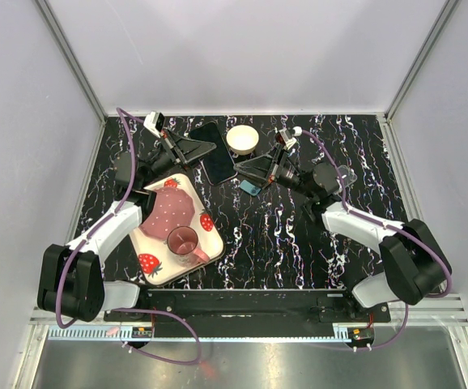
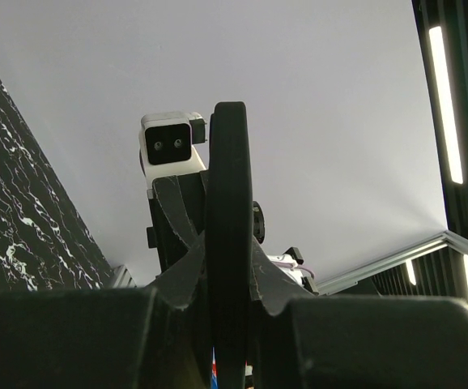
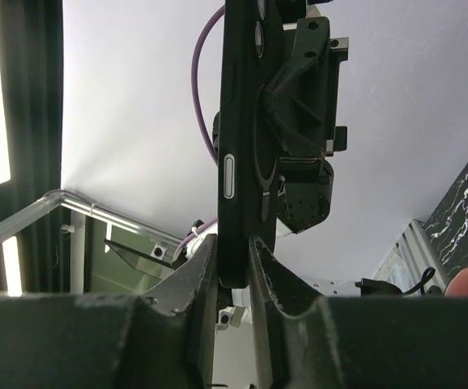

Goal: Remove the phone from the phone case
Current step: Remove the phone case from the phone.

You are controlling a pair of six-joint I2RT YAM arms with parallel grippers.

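A black phone [image 1: 218, 154] in its black phone case [image 3: 242, 146] is held up above the back of the table, between both arms. My left gripper [image 1: 204, 150] comes in from the left and is shut on the phone, which shows edge-on as a dark slab [image 2: 227, 243] between the left fingers [image 2: 177, 275]. My right gripper [image 1: 240, 168] reaches in from the right. Its jaws stand close on either side of the phone's end [image 3: 234, 259], with only thin slits between them and it. The case's side button [image 3: 231, 176] shows.
A cream bowl [image 1: 242, 139] stands just to the right of the phone. A strawberry-print tray [image 1: 163, 275] at the front left carries a pink cup [image 1: 184, 241]. A small blue object [image 1: 250, 187] lies under the right gripper, and a clear item [image 1: 346, 173] lies beside the right arm.
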